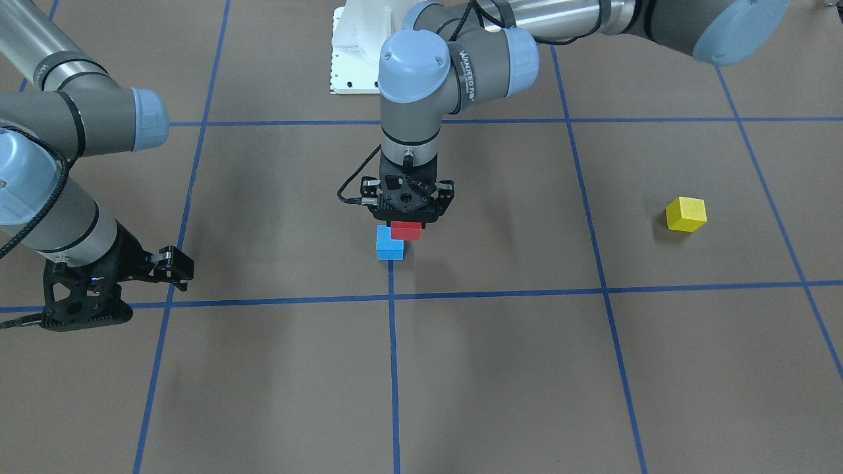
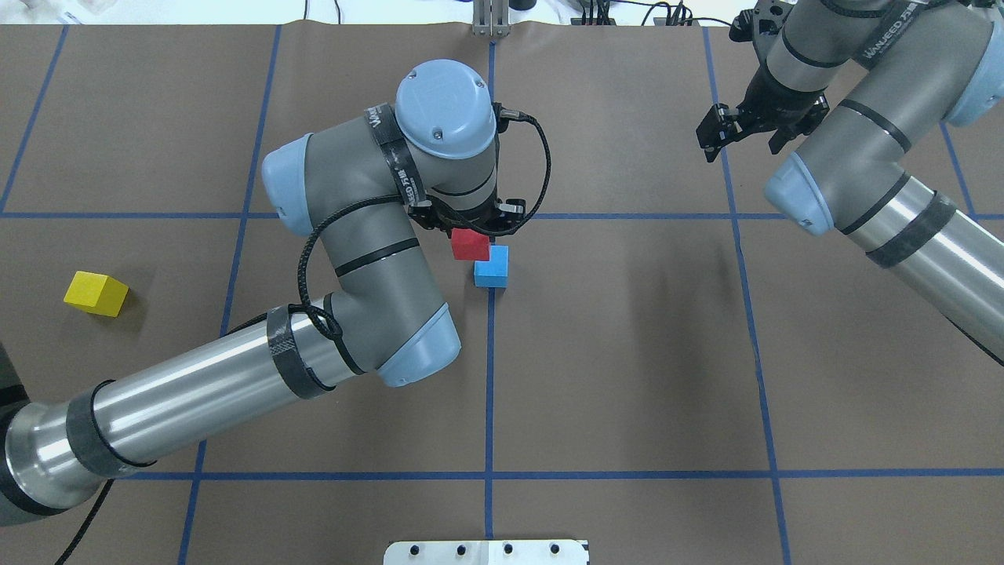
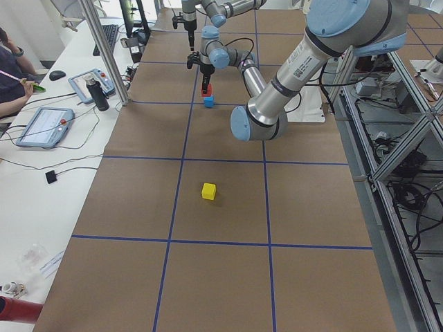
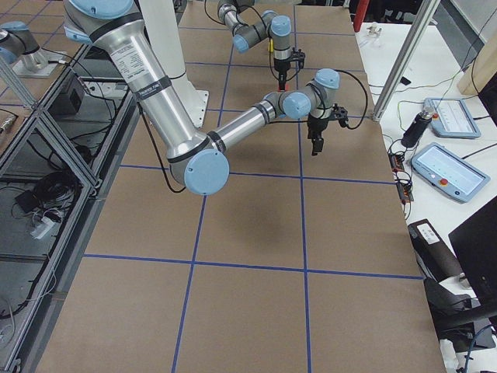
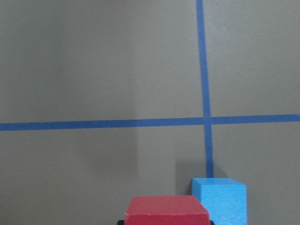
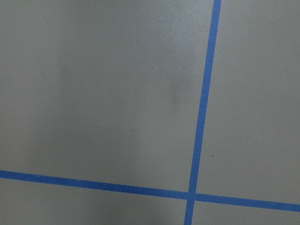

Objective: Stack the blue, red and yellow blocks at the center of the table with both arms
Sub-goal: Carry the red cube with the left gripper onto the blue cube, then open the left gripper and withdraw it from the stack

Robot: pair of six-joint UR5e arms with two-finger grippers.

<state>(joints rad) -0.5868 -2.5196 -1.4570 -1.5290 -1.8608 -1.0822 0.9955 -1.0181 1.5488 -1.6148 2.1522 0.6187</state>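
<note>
L: left gripper (image 1: 406,220) wrist-down, clamped on red block (image 1: 406,230) | R: right gripper (image 2: 747,138) aside, fingers (image 2: 712,135) spread

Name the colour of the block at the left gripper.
Red. The red block shows best in the exterior front-facing view.

The wide brown worktop (image 1: 500,368) looks like smooth, matt paper, and the thin blue tape lines (image 1: 393,368) on it are slightly glossier. The small red cube (image 1: 406,230), the sky-blue cube (image 1: 387,247) and, at 3 o'clock, the yellow cube (image 1: 685,214) are matt and foam-like. The silver-grey jointed left arm (image 2: 204,392) and right arm (image 2: 941,251) have shiny brushed-metal tubes, satin grey joints and smooth light-blue plastic caps. Their jaws look like matt black plastic. The black cable (image 2: 541,169) has a braided sheath. The white pedestal (image 1: 352,52), at 12 o'clock, is glossy painted metal.
</note>
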